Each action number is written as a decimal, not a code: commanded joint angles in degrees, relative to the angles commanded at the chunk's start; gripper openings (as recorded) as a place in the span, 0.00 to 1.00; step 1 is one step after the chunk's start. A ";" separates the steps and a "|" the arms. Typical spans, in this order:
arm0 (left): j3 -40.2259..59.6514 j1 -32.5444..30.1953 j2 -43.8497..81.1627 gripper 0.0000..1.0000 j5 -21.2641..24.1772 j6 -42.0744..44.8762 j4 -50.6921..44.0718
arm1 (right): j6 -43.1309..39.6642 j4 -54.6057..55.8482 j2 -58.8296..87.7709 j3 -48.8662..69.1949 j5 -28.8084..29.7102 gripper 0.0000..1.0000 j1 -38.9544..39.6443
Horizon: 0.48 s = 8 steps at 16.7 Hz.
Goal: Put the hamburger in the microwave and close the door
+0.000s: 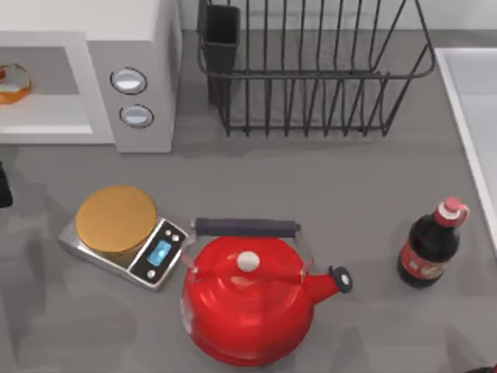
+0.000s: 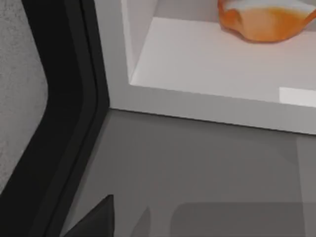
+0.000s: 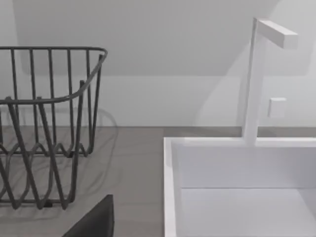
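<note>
The hamburger [image 1: 12, 81], a small orange-brown bun with a pale layer, sits inside the microwave [image 1: 132, 47] on the white cavity floor at the table's back left. In the left wrist view the hamburger [image 2: 266, 19] rests deep in the cavity. The door [image 2: 59, 98] shows there as a dark-edged panel swung out beside the opening. My left gripper [image 1: 4, 186] is at the left edge of the table, in front of the cavity and apart from the hamburger. My right gripper [image 3: 94, 219] is parked at the near right, facing the sink.
A kitchen scale [image 1: 116, 233] with an orange-tan disc, a red kettle [image 1: 248, 303] and a dark bottle [image 1: 431, 245] stand across the front. A black wire dish rack [image 1: 311, 70] is behind them. A white sink [image 1: 474, 116] with a tap [image 3: 256, 79] lines the right edge.
</note>
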 joint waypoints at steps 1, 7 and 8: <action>-0.14 -0.07 -0.92 1.00 -0.04 0.00 -2.82 | 0.00 0.00 0.00 0.00 0.00 1.00 0.00; -0.65 0.02 -7.35 1.00 -0.29 -0.06 -18.00 | 0.00 0.00 0.00 0.00 0.00 1.00 0.00; -0.54 0.10 -8.57 1.00 -0.32 -0.07 -19.79 | 0.00 0.00 0.00 0.00 0.00 1.00 0.00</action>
